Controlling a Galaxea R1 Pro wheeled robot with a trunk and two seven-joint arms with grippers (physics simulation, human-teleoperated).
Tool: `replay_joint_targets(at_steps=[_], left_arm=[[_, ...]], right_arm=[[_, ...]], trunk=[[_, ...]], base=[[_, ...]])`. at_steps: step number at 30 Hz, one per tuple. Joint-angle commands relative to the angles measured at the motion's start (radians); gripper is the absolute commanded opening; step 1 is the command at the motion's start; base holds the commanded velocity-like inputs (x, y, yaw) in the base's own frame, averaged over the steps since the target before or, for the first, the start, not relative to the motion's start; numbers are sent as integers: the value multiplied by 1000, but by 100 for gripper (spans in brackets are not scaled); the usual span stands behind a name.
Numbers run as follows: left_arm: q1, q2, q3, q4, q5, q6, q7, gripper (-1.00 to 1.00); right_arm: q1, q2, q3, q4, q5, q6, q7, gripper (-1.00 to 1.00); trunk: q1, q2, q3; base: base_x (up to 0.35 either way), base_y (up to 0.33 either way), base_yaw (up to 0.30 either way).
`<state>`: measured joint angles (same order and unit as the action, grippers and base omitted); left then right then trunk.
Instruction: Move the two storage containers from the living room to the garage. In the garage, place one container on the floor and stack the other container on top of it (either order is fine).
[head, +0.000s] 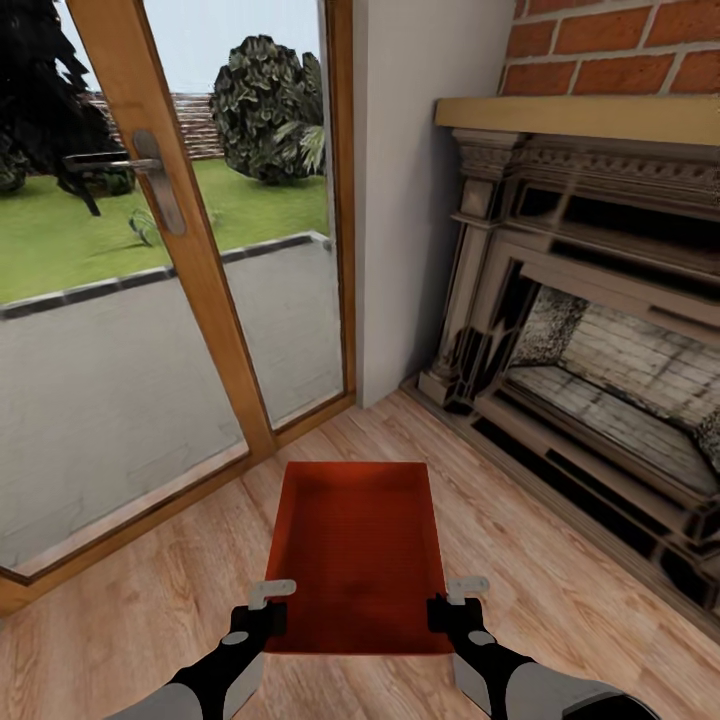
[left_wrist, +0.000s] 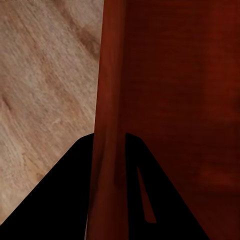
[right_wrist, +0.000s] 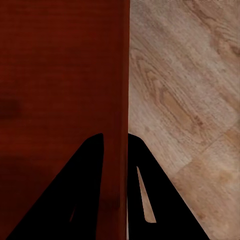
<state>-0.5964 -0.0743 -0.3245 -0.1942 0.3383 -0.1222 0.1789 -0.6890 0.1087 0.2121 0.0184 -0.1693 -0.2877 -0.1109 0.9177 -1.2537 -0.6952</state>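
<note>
One orange-red storage container sits low in front of me over the light wood planks of the living room, its open top facing up. My left gripper is shut on its left wall, with one finger on each side of the wall. On the opposite side, my right gripper clamps the right wall the same way. I cannot tell whether the bin rests on the planks or hangs just above them. The garage is out of view.
Wood-framed glass doors with a metal handle stand ahead to the left. A grey wall corner is straight ahead, and the brick fireplace with its low hearth runs along the right.
</note>
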Motion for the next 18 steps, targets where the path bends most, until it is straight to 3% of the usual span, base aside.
replay_joint_targets(at_steps=[1,18], left_arm=[[0,1,21,5,18,-5,22,-100],[0,0,19,7,16,-6,21,-100]], right_arm=[[-1,0,-17,0,-25,-40,-6,-100],[-1,-1,-17,-1,-25,-41,1,-100]], trunk=[[0,0,1],[0,0,29]], base=[[0,0,0],[0,0,0]])
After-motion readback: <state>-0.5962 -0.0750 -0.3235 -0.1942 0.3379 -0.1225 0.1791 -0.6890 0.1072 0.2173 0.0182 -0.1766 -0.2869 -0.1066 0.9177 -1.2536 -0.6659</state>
